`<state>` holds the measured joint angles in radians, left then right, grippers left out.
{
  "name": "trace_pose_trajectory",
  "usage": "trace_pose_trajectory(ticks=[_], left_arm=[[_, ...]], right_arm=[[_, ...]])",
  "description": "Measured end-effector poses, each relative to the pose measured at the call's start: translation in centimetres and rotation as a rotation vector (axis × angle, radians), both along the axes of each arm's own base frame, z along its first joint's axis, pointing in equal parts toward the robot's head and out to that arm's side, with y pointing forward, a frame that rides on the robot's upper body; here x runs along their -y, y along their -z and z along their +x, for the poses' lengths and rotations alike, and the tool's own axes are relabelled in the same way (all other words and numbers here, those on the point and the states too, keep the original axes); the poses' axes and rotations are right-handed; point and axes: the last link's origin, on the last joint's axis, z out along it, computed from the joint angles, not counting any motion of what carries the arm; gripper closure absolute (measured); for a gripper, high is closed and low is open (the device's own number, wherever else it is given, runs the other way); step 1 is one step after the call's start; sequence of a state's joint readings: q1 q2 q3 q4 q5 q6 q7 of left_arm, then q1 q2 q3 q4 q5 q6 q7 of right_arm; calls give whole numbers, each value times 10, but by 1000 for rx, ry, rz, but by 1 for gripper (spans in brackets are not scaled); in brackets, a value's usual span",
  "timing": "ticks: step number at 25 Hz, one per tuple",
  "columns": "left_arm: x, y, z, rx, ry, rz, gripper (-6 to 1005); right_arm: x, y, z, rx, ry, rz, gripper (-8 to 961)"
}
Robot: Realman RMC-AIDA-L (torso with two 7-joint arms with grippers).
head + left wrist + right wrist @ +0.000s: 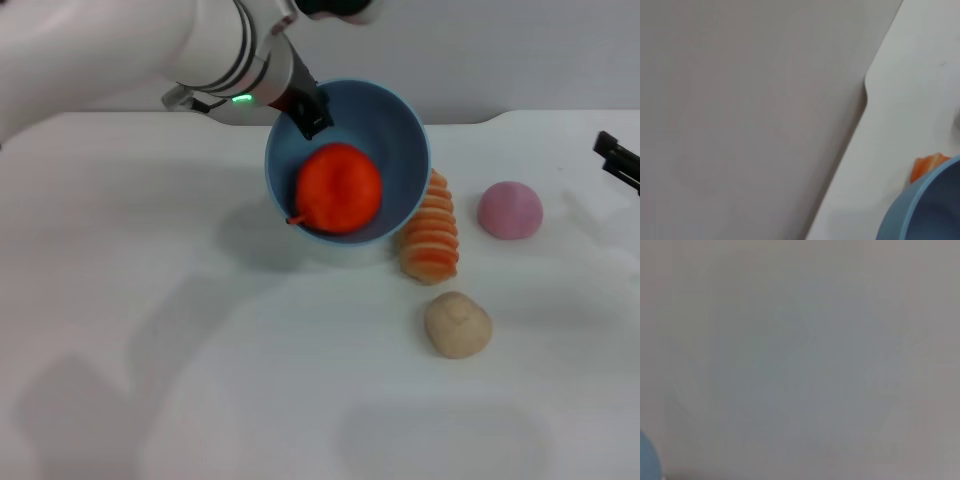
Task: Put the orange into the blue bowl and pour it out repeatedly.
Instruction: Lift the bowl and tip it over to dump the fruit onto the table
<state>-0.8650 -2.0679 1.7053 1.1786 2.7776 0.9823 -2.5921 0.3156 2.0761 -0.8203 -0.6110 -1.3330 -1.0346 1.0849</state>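
Midway through a pour, by the look of things. Left gripper point(308, 112) clamped on the far rim of the blue bowl point(400, 130), one dark finger reaching down inside the wall, the bowl lifted off the table point(200, 380) and tipped steeply so its mouth faces up and back toward the robot. Orange point(339, 188) still inside, rolled to the low near lip with its stem nub poking just past the edge, so loaded but not yet spilled. Loading half of the cycle done, then; tipping under way; remaining: a little more tilt to let the fruit drop onto the table, then righting the bowl, picking the fruit up again and repeating. Landing spot likely the bare table just in front of the bowl. Just beside the bowl on the robot's right, a striped roll point(431, 238), partly hidden behind the wall; farther right a pink dome point(510, 210); nearer the robot a beige ball point(458, 325); all untouched and apart from the pour. Right gripper point(620, 162) parked at the far right edge of the head view, only a dark tip visible, so open or closed impossible to tell. Left wrist view: only a slice of blue rim and a sliver of the roll.
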Motion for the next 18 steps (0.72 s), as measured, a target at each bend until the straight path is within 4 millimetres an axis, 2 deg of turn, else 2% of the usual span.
trace_pose_trajectory(ticks=[5, 9, 18], left_arm=[[9, 8, 12, -53, 150, 23, 999], [24, 13, 22, -63, 286, 27, 999], [55, 19, 18, -95, 678, 73, 999]], right_arm=[[9, 2, 12, -45, 45, 43, 205], [10, 1, 13, -45, 49, 48, 209], [10, 2, 12, -47, 44, 45, 212]])
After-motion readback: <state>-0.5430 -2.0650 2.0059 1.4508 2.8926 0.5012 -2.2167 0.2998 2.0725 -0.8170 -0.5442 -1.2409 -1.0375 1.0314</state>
